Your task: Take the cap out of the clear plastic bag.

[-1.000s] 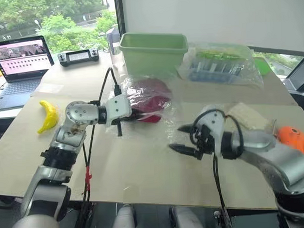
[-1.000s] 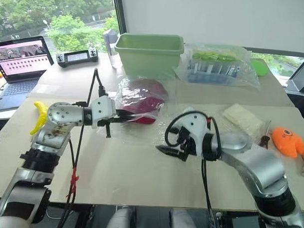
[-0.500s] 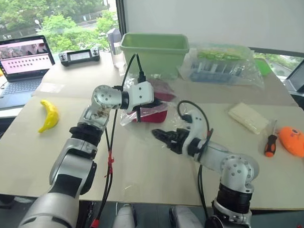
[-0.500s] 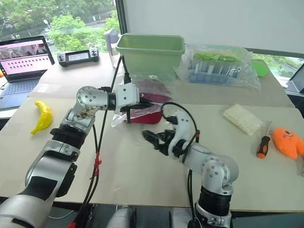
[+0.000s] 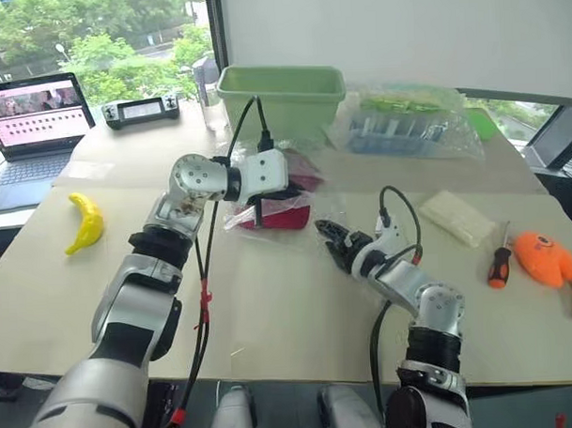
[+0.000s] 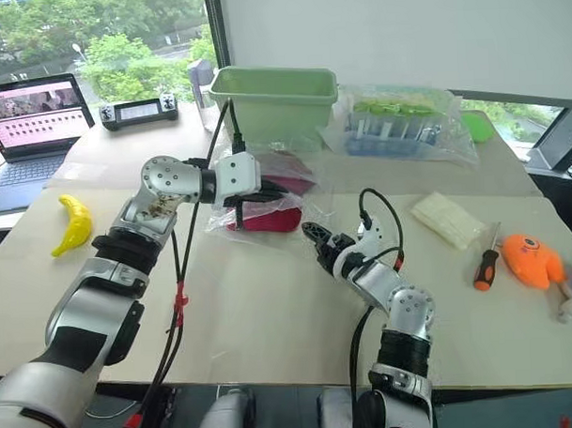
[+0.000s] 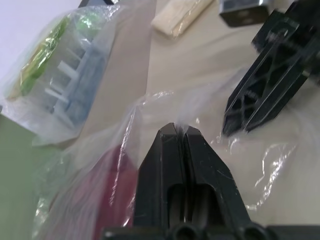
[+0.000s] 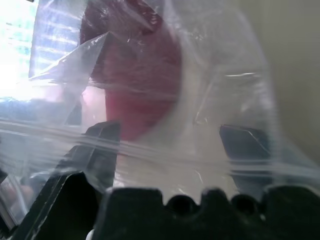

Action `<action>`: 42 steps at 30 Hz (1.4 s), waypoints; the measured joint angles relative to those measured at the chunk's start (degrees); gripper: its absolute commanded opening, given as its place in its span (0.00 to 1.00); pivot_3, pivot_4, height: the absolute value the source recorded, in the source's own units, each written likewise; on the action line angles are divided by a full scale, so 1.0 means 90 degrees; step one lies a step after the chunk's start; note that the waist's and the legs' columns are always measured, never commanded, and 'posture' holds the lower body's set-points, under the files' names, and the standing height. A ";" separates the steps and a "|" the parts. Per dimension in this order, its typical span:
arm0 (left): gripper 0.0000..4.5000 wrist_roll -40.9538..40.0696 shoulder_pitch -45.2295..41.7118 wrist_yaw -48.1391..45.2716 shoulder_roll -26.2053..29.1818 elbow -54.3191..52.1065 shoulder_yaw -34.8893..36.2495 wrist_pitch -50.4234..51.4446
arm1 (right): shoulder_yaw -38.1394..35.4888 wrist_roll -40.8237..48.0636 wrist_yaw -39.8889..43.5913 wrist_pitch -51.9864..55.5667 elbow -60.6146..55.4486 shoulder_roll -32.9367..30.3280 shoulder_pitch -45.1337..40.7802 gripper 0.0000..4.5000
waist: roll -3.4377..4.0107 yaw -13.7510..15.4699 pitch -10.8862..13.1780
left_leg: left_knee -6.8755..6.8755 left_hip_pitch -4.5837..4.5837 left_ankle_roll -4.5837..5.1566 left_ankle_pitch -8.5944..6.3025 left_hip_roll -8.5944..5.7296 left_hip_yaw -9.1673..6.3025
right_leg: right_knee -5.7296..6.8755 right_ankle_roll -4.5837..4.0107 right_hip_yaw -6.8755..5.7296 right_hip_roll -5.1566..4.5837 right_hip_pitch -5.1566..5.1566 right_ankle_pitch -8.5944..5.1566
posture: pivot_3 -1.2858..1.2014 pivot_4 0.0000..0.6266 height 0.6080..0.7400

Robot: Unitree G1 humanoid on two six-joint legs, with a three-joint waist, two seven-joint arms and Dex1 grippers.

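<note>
At table centre, in front of the green bin: cap inside the clear plastic bag.
Left gripper pinched tight on a fold of the bag, holding that edge up. Right gripper spread wide just beside the bag's near side; right wrist view has film draped over its fingers, contact likely but hard to confirm.

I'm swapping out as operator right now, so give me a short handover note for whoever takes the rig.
Left gripper: shut on the clear bag's edge, holding it raised off the table.
Right gripper: open, at the bag's mouth, plastic draped over its fingers.
Cap: inside the bag, in front of the green bin.
Done: bag gripped.
Left: grasp the cap and pull it out.
</note>
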 measured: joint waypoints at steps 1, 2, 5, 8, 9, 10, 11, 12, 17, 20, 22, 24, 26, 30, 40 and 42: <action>0.02 -0.0020 0.0000 0.0008 -0.0093 -0.0043 0.0002 0.0075 | 0.0106 -0.0067 -0.0033 -0.0088 0.0055 -0.0037 -0.0108 0.87 | 0.0000 -0.0002 0.0000 | 0.0000 -0.0013 0.0000 0.0000 0.0000 0.0000 | -0.0001 0.0000 0.0001 0.0000 -0.0011 0.0000 | 0.52 0.24 0.98; 0.02 -0.0034 0.0000 0.0018 -0.0144 -0.0076 0.0001 0.0120 | 0.0130 -0.0106 -0.0048 -0.0113 0.0083 -0.0051 -0.0173 0.87 | 0.0001 -0.0002 0.0001 | 0.0000 -0.0022 0.0000 0.0000 -0.0001 0.0000 | -0.0001 0.0000 0.0000 0.0000 -0.0019 0.0000 | 0.52 0.24 0.98; 0.02 -0.0054 0.0002 0.0055 -0.0435 -0.0325 -0.0005 0.0469 | 0.0193 -0.0251 -0.0072 -0.0206 0.0096 -0.0341 -0.0491 0.87 | 0.0003 0.0006 0.0003 | 0.0001 -0.0051 0.0001 0.0000 -0.0003 -0.0003 | -0.0006 -0.0002 -0.0002 0.0000 -0.0037 0.0003 | 0.52 0.24 0.98; 0.02 -0.0052 0.0028 0.0180 -0.0650 -0.0597 -0.0014 0.0801 | 0.0116 -0.0241 -0.0100 -0.0187 -0.0145 -0.0787 -0.0651 0.87 | 0.0004 0.0053 0.0003 | 0.0001 -0.0057 0.0002 -0.0001 -0.0005 -0.0007 | -0.0014 -0.0006 -0.0006 -0.0003 -0.0035 0.0006 | 0.52 0.24 0.98; 0.02 -0.0051 0.0045 0.0216 -0.0705 -0.0645 -0.0021 0.0903 | 0.0080 -0.0235 -0.0120 -0.0173 -0.0249 -0.0888 -0.0657 0.87 | 0.0004 0.0050 0.0003 | 0.0001 -0.0058 0.0004 -0.0002 -0.0005 -0.0007 | -0.0018 -0.0006 -0.0006 -0.0003 -0.0035 0.0006 | 0.52 0.24 0.98; 0.02 -0.0051 0.0063 0.0230 -0.0726 -0.0684 -0.0034 0.0982 | 0.0057 -0.0238 -0.0131 -0.0163 -0.0309 -0.0932 -0.0655 0.87 | 0.0004 0.0041 0.0003 | 0.0001 -0.0058 0.0004 -0.0002 -0.0005 -0.0007 | -0.0018 -0.0006 -0.0005 -0.0003 -0.0035 0.0006 | 0.52 0.24 0.98; 0.02 -0.0051 0.0073 0.0242 -0.0757 -0.0725 -0.0049 0.1044 | 0.0117 -0.0260 -0.0116 -0.0110 -0.0383 -0.1053 -0.0624 0.87 | 0.0004 0.0035 0.0004 | 0.0001 -0.0058 0.0004 -0.0002 -0.0005 -0.0006 | -0.0017 -0.0006 -0.0004 -0.0003 -0.0036 0.0006 | 0.52 0.24 0.98; 0.02 -0.0051 0.0078 0.0255 -0.0801 -0.0780 -0.0058 0.1157 | 0.0248 -0.0307 -0.0067 -0.0040 -0.0463 -0.1273 -0.0584 0.87 | 0.0008 0.0024 0.0005 | 0.0001 -0.0058 0.0004 -0.0002 -0.0005 -0.0006 | -0.0016 -0.0006 -0.0003 -0.0003 -0.0037 0.0006 | 0.52 0.24 0.98; 0.02 -0.0056 0.0072 0.0374 -0.0866 -0.0859 -0.0056 0.1461 | 0.0198 -0.0268 0.0009 0.0135 -0.0520 -0.1812 -0.0787 0.87 | 0.0013 -0.0012 0.0008 | 0.0001 -0.0051 0.0004 -0.0002 -0.0004 -0.0006 | -0.0011 -0.0002 -0.0002 0.0001 -0.0036 0.0003 | 0.52 0.24 0.98; 0.02 -0.0056 0.0076 0.0421 -0.0895 -0.0866 -0.0057 0.1561 | 0.0200 -0.0182 -0.0104 0.0303 -0.0551 -0.1643 -0.0739 0.87 | 0.0013 -0.0016 0.0008 | -0.0001 -0.0052 0.0004 -0.0002 -0.0004 -0.0006 | -0.0012 -0.0003 -0.0001 0.0001 -0.0036 0.0004 | 0.52 0.24 0.98; 0.02 -0.0057 0.0112 0.0420 -0.0888 -0.0983 -0.0056 0.1635 | 0.0192 0.0191 -0.0313 0.0463 -0.0804 -0.1223 -0.0422 0.87 | 0.0014 -0.0021 0.0008 | -0.0005 -0.0052 0.0006 -0.0003 -0.0003 -0.0007 | -0.0012 -0.0008 -0.0002 0.0001 -0.0036 0.0006 | 0.52 0.24 0.98; 0.02 -0.0058 0.0163 0.0416 -0.0894 -0.1102 -0.0056 0.1715 | 0.0266 0.0491 -0.0523 0.0567 -0.0966 -0.0747 -0.0121 0.87 | 0.0014 -0.0033 0.0009 | -0.0006 -0.0053 0.0006 -0.0003 -0.0004 -0.0008 | -0.0011 -0.0016 -0.0001 0.0001 -0.0038 0.0011 | 0.52 0.24 0.98; 0.02 -0.0058 0.0210 0.0418 -0.0894 -0.1144 -0.0057 0.1772 | 0.0421 0.0687 -0.0722 0.0637 -0.1118 -0.0429 0.0089 0.87 | 0.0016 -0.0037 0.0010 | 0.0003 -0.0057 0.0006 -0.0003 -0.0004 -0.0008 | -0.0011 -0.0014 -0.0001 -0.0001 -0.0037 0.0011 | 0.52 0.24 0.98; 0.02 -0.0058 0.0237 0.0425 -0.0874 -0.1243 -0.0056 0.1839 | 0.0661 0.0833 -0.0948 0.0604 -0.1223 -0.0002 0.0309 0.87 | 0.0016 -0.0045 0.0010 | 0.0011 -0.0056 0.0006 -0.0003 -0.0004 -0.0008 | -0.0014 0.0003 -0.0003 -0.0002 -0.0032 0.0005 | 0.52 0.24 0.98; 0.02 -0.0058 0.0309 0.0434 -0.0811 -0.1439 -0.0056 0.1996 | 0.0775 0.0989 -0.0970 0.0242 -0.0937 0.0034 0.0478 0.87 | 0.0016 -0.0090 0.0010 | 0.0007 -0.0055 0.0006 -0.0003 -0.0003 -0.0009 | -0.0016 0.0001 -0.0004 0.0000 -0.0032 0.0006 | 0.52 0.24 0.98; 0.02 -0.0058 0.0323 0.0441 -0.0807 -0.1472 -0.0056 0.2002 | 0.0783 0.0930 -0.0832 0.0068 -0.0604 0.0033 0.0467 0.87 | 0.0016 -0.0103 0.0010 | 0.0007 -0.0054 0.0006 -0.0003 -0.0003 -0.0009 | -0.0015 0.0001 -0.0004 0.0000 -0.0033 0.0006 | 0.52 0.24 0.98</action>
